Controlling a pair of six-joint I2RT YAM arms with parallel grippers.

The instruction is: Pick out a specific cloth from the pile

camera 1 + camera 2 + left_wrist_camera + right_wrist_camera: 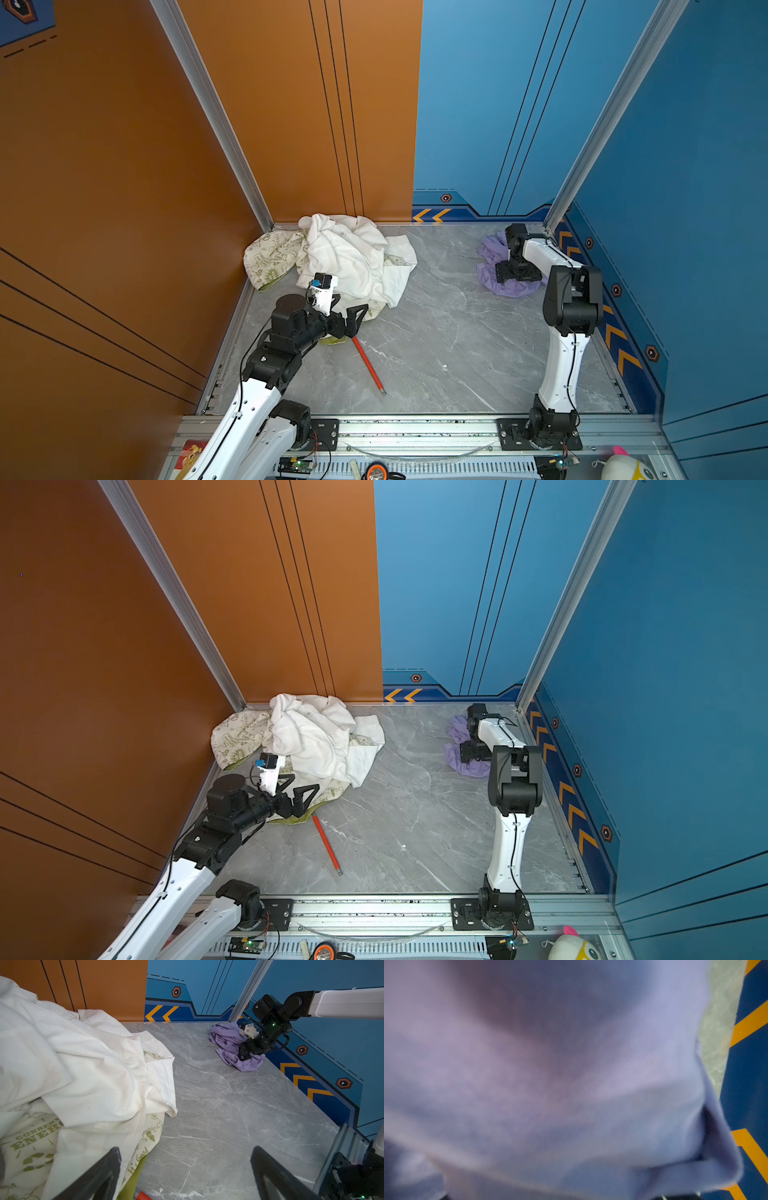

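Observation:
The lavender cloth lies crumpled at the back right of the grey table, apart from the pile, and shows in both top views and the left wrist view. My right gripper points down and presses into it. Purple fabric fills the right wrist view and hides the jaws. The pile sits at the back left: a white shirt over cream cloth with green print. My left gripper hovers at the pile's near edge, open and empty.
A red stick lies on the table just in front of the left gripper. An olive-green cloth edge pokes out under the left arm. The orange wall and the blue wall close in the table.

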